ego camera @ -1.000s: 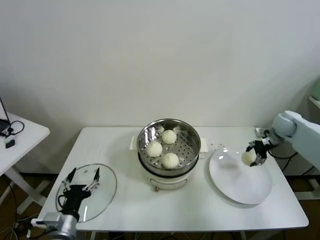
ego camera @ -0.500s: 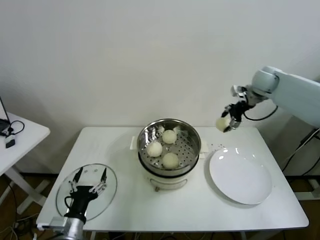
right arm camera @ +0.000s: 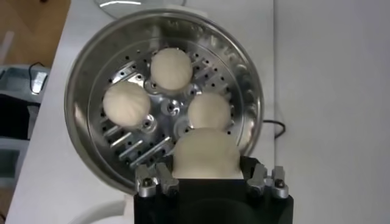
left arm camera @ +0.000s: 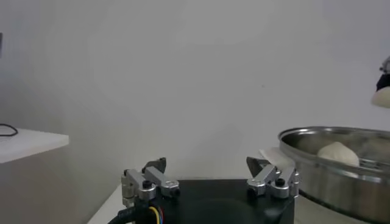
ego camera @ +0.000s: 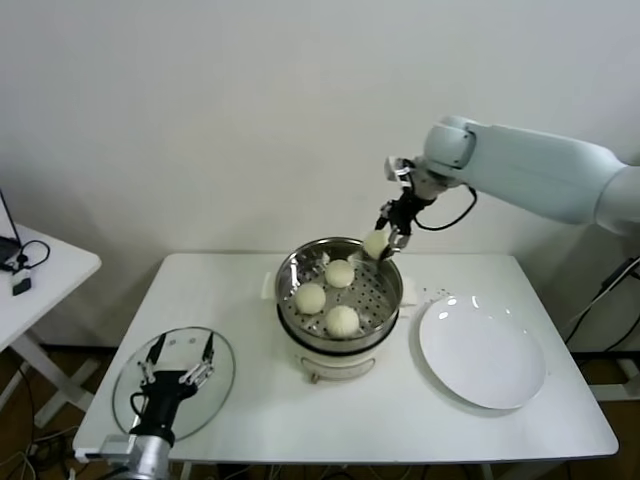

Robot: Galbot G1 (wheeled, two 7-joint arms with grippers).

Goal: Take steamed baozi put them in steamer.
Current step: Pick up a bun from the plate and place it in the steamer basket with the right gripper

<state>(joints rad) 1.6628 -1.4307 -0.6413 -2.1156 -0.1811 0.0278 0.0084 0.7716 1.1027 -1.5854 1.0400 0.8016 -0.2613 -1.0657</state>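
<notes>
Held bun: one steamed baozi clamped between the jaws of the right gripper, up in the air, centre of the head view, just above the far right rim of the steamer; in the right wrist view the same bun sits between the fingers with the basket below it

Buns in basket: three more baozi lie on the perforated floor – far one, left one, near one; close together, whether they touch cannot be told; none in contact with the held bun

Steamer: shiny steel basket on a white cooker base, centre of the table, lid off; its rim also shows at lower right of the left wrist view with one bun inside

Right arm: reaches in from the right edge of the head view, across the upper right, wrist bent down over the basket

Plate: white plate, right of the steamer, near it but apart, nothing on it

Lid: round glass lid flat on the table, lower left of the head view

Left gripper: parked low over the lid, lower left, fingers spread apart, holding nothing

Table: white top; a second small white table at the left edge with a dark cable on it
</notes>
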